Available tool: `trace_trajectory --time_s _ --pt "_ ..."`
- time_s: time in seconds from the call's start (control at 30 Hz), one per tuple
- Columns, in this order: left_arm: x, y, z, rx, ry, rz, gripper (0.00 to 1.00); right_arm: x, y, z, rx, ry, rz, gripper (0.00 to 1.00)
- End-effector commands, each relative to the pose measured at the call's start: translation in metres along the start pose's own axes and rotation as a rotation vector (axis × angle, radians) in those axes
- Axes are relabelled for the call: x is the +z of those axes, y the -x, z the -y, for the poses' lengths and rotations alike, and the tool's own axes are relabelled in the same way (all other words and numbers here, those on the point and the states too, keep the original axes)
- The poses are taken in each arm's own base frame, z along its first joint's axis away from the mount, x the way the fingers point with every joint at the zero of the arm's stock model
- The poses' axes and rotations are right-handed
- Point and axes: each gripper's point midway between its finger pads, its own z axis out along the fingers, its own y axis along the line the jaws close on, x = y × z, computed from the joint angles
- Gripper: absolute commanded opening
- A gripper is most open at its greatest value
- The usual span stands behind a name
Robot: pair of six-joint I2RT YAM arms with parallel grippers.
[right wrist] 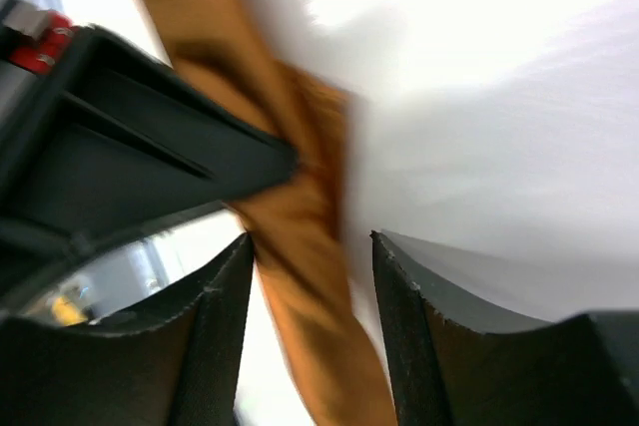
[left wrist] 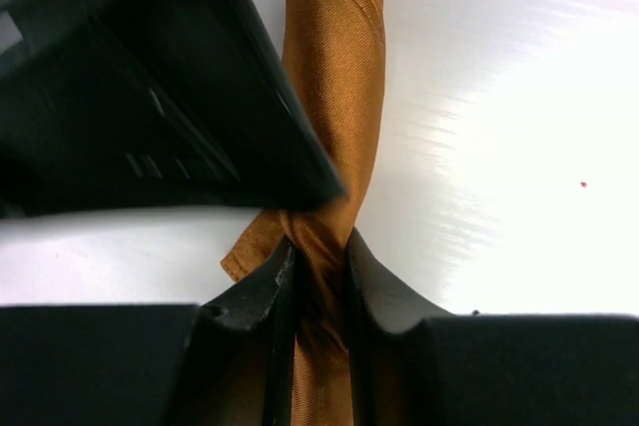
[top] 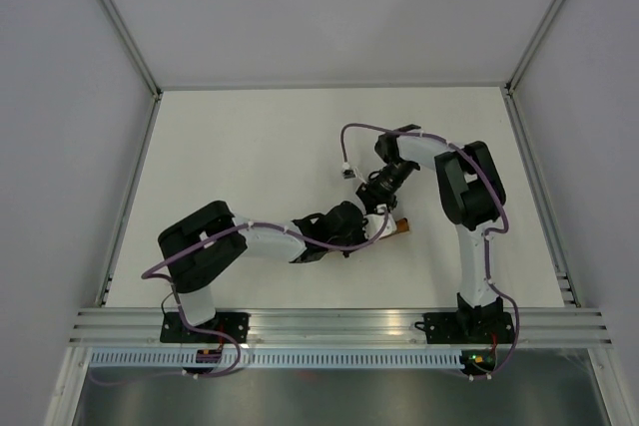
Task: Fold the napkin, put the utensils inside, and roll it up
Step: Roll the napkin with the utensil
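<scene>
Near edge: the left arm (top: 215,246) and right arm (top: 469,197) stand on the metal rail (top: 339,324). Both reach inward and meet just right of the middle of the table (top: 250,147).

Left gripper (left wrist: 319,256): fingers pressed onto the napkin (left wrist: 334,77). The napkin is twisted into a narrow rust-orange roll lying on the white top. A loose corner flares out beside the left finger.

Right gripper (right wrist: 312,241): fingers spread, the roll running between them. Contact cannot be told, as the view is blurred.

The two grippers crowd close together over the roll. From above, only one short end of it shows, on their right side.

Farther out: the grippers sit well apart from the far edge and both side edges.
</scene>
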Motion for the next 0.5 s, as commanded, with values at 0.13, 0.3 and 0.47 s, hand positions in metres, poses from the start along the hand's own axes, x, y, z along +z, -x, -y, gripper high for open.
trace_trajectory --time_s 0.13,0.3,0.47 --pt "0.002 -0.053 0.007 -0.281 -0.05 -0.184 0.02 -0.108 0.048 0.068 0.02 -0.357 0.322 0.58" --pt "0.009 -0.068 0.008 -0.439 -0.054 -0.246 0.02 -0.179 0.043 0.076 0.123 -0.493 0.502 0.59" --pt "0.017 -0.072 0.005 -0.591 -0.037 -0.283 0.02 -0.217 0.033 0.06 0.144 -0.587 0.572 0.59"
